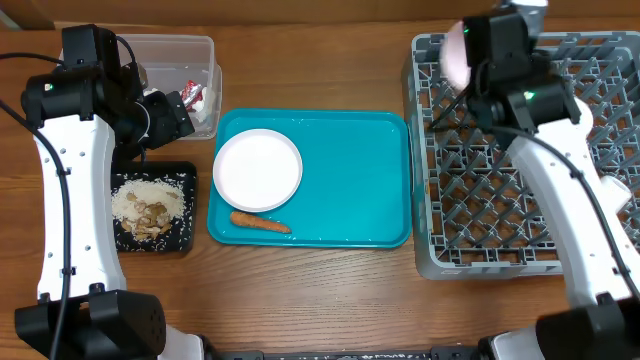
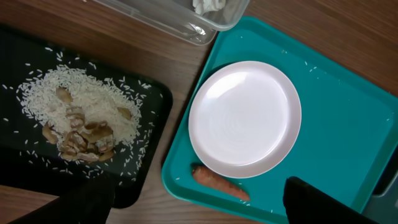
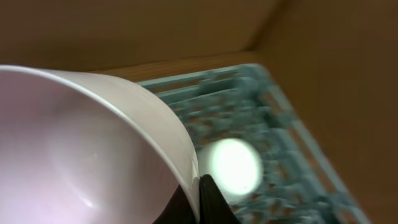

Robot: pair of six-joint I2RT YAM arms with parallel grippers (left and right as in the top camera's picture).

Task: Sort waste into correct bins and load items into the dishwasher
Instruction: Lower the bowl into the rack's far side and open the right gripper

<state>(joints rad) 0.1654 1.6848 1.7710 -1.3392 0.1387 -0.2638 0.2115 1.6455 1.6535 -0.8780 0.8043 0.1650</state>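
Note:
My right gripper is shut on the rim of a white bowl and holds it tilted over the far left corner of the grey dish rack; the bowl shows in the overhead view. A small white cup lies blurred in the rack below. My left gripper is open and empty just left of the teal tray. The pale round plate and orange carrot lie on the teal tray. The black tray holds rice scraps. The clear tub holds wrappers.
The teal tray sits between the black tray on the left and the dish rack on the right. The clear tub stands at the back left, behind the black tray. Loose rice grains lie scattered on the teal tray. Bare wooden table runs along the front.

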